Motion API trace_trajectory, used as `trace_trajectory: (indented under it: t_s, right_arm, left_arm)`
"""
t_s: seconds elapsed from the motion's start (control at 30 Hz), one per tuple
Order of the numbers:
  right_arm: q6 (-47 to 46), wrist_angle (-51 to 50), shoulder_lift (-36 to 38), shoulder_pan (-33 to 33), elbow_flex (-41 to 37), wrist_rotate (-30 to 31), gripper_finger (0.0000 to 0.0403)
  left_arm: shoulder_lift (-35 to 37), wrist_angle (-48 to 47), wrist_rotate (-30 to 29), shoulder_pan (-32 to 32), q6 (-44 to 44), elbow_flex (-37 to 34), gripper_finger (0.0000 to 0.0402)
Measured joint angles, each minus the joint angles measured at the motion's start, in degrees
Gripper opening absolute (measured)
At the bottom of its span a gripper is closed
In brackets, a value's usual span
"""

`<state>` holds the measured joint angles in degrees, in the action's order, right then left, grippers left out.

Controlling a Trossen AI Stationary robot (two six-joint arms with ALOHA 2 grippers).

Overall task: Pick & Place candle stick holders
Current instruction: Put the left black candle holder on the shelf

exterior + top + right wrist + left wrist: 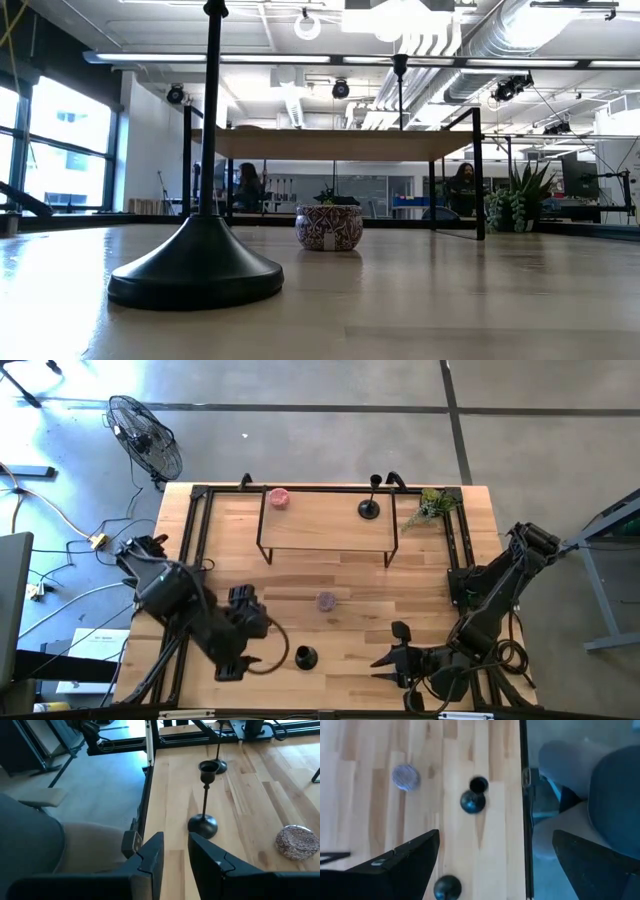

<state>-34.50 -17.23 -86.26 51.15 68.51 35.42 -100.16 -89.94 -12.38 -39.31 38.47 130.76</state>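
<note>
From above, a pale wooden table (330,630) with a black metal frame carries a small raised shelf (325,520) on thin black legs; one matte-black candle holder (369,508) stands on the shelf near its right end, and a pink round tin (278,498) sits at the shelf's left end; a second candle holder (305,656) stands on the table near the front edge, just beside the left gripper (250,660); a third candle holder (401,632) stands hidden under the left arm; a patterned round tin (326,601) lies between the arms, and a small green plant (432,507) sits at the far right corner.

At table height, the near holder's smooth domed base (196,274) fills the foreground, its thin stem rising straight; the patterned tin (329,227) sits behind it, in front of the shelf (335,143).

From the left wrist, the dark fingers (405,865) stand wide apart, holding nothing; two holders (474,797) (447,887) show from above on the plank grain.

From the right wrist, the fingers (150,857) sit narrowly apart and empty; a slim holder (204,815) stands upright just beyond them, another (218,762) farther off.
</note>
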Motion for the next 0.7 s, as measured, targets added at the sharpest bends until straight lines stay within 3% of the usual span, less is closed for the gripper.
trace_trajectory:
  t_s: [0.23, 0.53, 0.7]
  right_arm:
    - [0.56, -0.05, 0.00, 0.00, 0.00, -0.06, 0.0083]
    - [1.53, -0.07, 0.00, -0.02, 0.00, 0.20, 0.0083]
    - [1.53, -0.06, 0.00, 0.00, 0.00, 0.31, 0.0083]
  left_arm:
    - [3.17, -0.01, -0.26, -3.63, 7.55, -11.29, 0.0381]
    - [10.30, -0.18, 6.75, -3.50, 18.97, -32.41, 0.0381]
    - [11.52, -0.10, 9.68, -3.43, 22.91, -39.25, 0.0381]
